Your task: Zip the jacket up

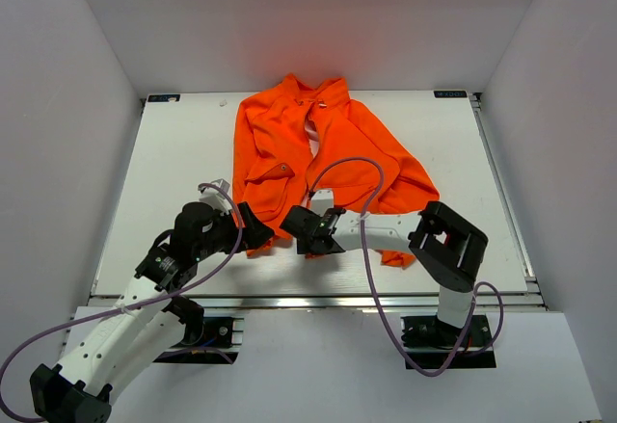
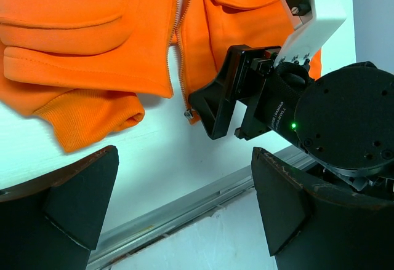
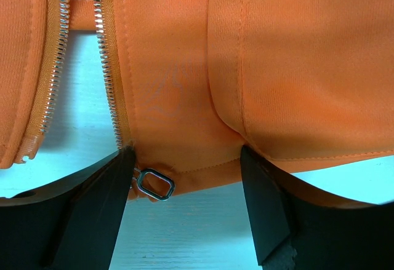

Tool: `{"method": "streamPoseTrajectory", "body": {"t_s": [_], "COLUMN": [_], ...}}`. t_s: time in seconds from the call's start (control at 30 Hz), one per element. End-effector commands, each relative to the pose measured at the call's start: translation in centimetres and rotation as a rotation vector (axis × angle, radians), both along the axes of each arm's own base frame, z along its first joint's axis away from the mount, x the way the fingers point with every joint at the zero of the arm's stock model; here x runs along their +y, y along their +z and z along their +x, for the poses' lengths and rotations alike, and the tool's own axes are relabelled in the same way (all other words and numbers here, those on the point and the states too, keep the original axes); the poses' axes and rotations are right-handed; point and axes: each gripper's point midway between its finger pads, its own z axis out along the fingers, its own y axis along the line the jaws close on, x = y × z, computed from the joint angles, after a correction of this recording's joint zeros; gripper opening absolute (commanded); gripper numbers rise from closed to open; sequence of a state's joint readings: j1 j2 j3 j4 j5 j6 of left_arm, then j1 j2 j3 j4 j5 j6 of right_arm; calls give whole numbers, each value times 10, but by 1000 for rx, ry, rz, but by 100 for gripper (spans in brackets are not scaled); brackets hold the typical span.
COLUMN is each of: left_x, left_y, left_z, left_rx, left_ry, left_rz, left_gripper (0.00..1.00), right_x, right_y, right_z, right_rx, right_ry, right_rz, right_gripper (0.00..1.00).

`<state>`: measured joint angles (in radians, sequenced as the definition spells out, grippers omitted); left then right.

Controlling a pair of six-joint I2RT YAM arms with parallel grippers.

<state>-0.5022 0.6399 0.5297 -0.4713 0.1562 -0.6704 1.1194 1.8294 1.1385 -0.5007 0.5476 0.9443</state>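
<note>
The orange jacket [image 1: 337, 148] is lying flat on the white desk [image 1: 183, 153], collar toward the back wall and hem toward the arms. The front isn't zipped: the two front edges sit apart, and you can see desk between them down near the hem.

The right gripper is low at the hem, with the left one near it but higher up. The right gripper [image 3: 184, 152] has its jaws spread wide, with the bottom corner of one front panel between them. The zipper teeth [image 3: 111, 98] run down right by one finger, and a little metal pull ring [image 3: 155, 182] sits at the hem just beside that finger. Can't tell if the fingers actually touch the fabric.

The left gripper [image 2: 183, 159] is wide too, with nothing in it and only bare desk between the jaws. It hovers just short of the hem, with a ribbed cuff [image 2: 92, 119] ahead of it.
</note>
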Motion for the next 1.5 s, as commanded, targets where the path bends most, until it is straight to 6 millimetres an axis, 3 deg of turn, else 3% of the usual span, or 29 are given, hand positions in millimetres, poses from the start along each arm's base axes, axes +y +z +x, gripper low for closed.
{"method": "streamPoseTrajectory", "body": {"t_s": [0.0, 0.17, 0.27, 0.37, 0.43, 0.5, 0.53, 0.57, 0.6, 0.63, 0.67, 0.73, 0.77, 1.0, 1.1, 1.13, 1.2, 1.47], "left_x": [5, 6, 7, 2, -5, -14, -18, -24, -27, -32, -36, -47, -54, -84, -96, -101, -109, -133], "left_y": [-7, -5, -4, -2, 4, 8, 13, 15, 15, 21, 23, 26, 22, 37, 39, 31, 38, 28], "left_z": [0, 1, 1, 0, 0, -3, -1, -4, -4, -1, 0, 2, 1, 20, 33, 35, 39, 52], "left_rx": [10, 8, 7, -1, -20, -31, -52, -54, -55, -81, -86, -94, -69, -146, -165, -137, -154, -125], "left_ry": [16, 27, 31, 0, -42, -102, -121, -156, -176, -194, -209, -255, -285, -375, -395, -415, -443, -509], "left_rz": [24, 28, 30, 14, -4, -24, -39, -56, -64, -86, -97, -139, -158, -279, -310, -316, -359, -402], "left_gripper": [98, 98, 98, 98, 98, 98, 98, 98, 98, 98, 98, 98, 98, 98, 98, 96, 89, 58], "right_x": [-13, -21, -26, -21, -16, -1, 4, 18, 13, 12, 12, 11, 12, 5, 4, 3, 2, 1], "right_y": [-15, -26, -29, -15, -3, 21, 30, 62, 57, 65, 85, 94, 109, 131, 141, 145, 149, 153], "right_z": [-3, -10, -12, -7, -4, 2, 0, 9, 2, 3, 8, 7, 8, 0, -2, -3, -2, -6], "right_rx": [25, 66, 75, 38, 4, -76, -86, -166, -165, -191, -244, -309, -352, -416, -438, -447, -458, -468], "right_ry": [-32, -44, -53, -11, 36, 147, 188, 214, 281, 292, 300, 384, 406, 478, 487, 486, 485, 521], "right_rz": [-68, -82, -83, -25, 26, 135, 186, 310, 315, 346, 410, 451, 481, 560, 597, 611, 621, 624], "right_gripper": [74, 60, 45, 18, 13, 4, 3, 2, 2, 2, 1, 2, 4, 0, 0, 0, 0, 0]}}
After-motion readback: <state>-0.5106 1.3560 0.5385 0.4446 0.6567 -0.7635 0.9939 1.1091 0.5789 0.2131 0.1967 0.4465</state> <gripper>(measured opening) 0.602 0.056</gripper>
